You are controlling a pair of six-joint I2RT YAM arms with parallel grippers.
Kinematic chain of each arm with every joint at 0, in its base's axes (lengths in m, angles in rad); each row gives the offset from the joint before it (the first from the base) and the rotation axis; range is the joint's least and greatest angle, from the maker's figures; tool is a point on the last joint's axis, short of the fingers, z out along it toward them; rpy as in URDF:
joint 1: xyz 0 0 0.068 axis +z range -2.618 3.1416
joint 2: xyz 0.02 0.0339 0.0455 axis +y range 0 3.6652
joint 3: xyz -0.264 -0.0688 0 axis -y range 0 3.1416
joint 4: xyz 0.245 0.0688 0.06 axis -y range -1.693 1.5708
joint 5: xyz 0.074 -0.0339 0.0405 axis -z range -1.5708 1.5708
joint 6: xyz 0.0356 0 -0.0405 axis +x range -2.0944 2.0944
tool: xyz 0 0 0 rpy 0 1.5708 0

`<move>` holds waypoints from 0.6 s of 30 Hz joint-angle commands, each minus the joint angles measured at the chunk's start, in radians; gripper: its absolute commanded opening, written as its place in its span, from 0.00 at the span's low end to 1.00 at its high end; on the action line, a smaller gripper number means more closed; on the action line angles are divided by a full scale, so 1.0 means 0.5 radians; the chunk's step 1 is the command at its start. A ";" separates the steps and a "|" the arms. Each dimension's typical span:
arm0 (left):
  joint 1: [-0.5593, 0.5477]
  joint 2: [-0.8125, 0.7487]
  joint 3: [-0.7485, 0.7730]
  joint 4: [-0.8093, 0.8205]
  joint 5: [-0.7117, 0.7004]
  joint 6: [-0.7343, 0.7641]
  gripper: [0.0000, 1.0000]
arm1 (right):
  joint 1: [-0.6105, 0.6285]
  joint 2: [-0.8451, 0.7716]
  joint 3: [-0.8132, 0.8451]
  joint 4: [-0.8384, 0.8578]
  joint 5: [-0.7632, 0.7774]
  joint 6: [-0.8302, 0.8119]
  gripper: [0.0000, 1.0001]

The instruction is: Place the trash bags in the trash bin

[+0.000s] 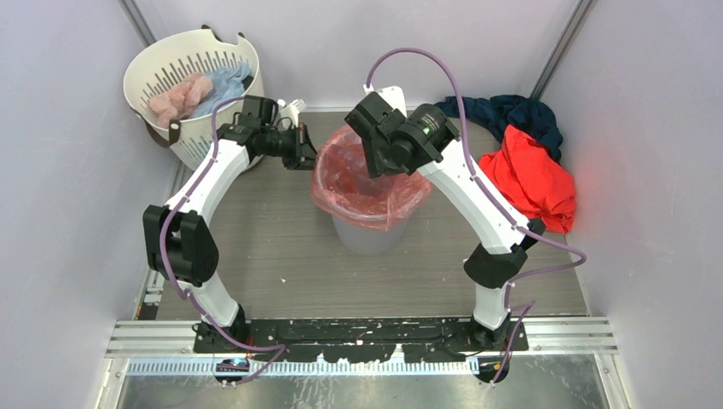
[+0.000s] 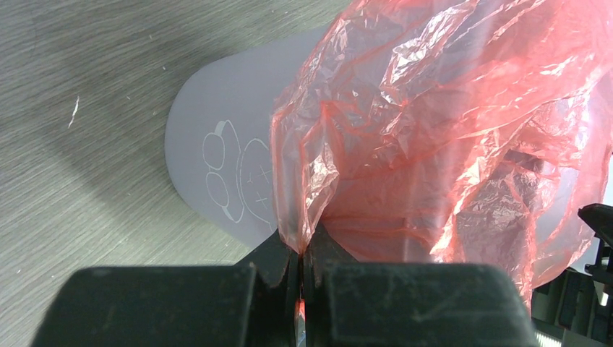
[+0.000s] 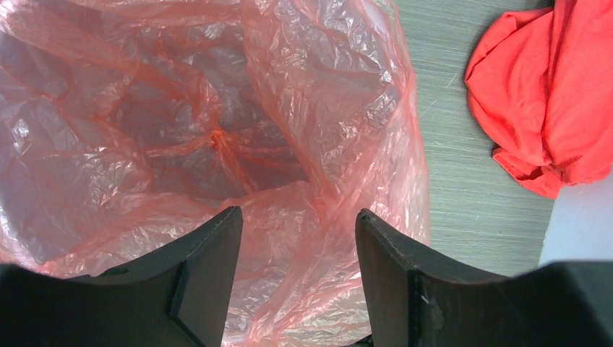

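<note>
Pinching a fold of the thin, crinkly, translucent red-pink plastic trash bag (image 2: 434,108) between tightly pressed black fingers, the left pincer (image 2: 300,249) held the film at the left side of the light grey round plastic bin (image 2: 217,123). The right pincer (image 3: 298,217) hung over the bag's open mouth, its fingers spread with nothing between them. The bag sat inside the bin, its body sunk into the hollow and its edge spilling over the rim. The bin stood upright on the grey wood-grain bench (image 1: 256,247). To its right lay a crumpled red-orange cloth garment (image 1: 533,179), touching a dark blue cloth (image 1: 503,111) behind it. A white slotted laundry basket (image 1: 158,72) holding pink and blue cloths stood at the far left.
</note>
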 commanded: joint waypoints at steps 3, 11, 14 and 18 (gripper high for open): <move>-0.014 -0.078 0.015 0.092 0.091 0.006 0.01 | 0.010 -0.055 0.010 -0.291 0.136 0.046 0.65; -0.014 -0.070 0.006 0.092 0.086 0.005 0.01 | 0.012 -0.090 -0.145 -0.294 0.186 0.052 0.62; -0.014 -0.072 0.011 0.093 0.085 0.007 0.01 | 0.011 -0.110 -0.156 -0.294 0.208 0.054 0.57; -0.014 -0.069 0.012 0.088 0.082 0.005 0.01 | 0.005 -0.150 -0.232 -0.294 0.233 0.056 0.53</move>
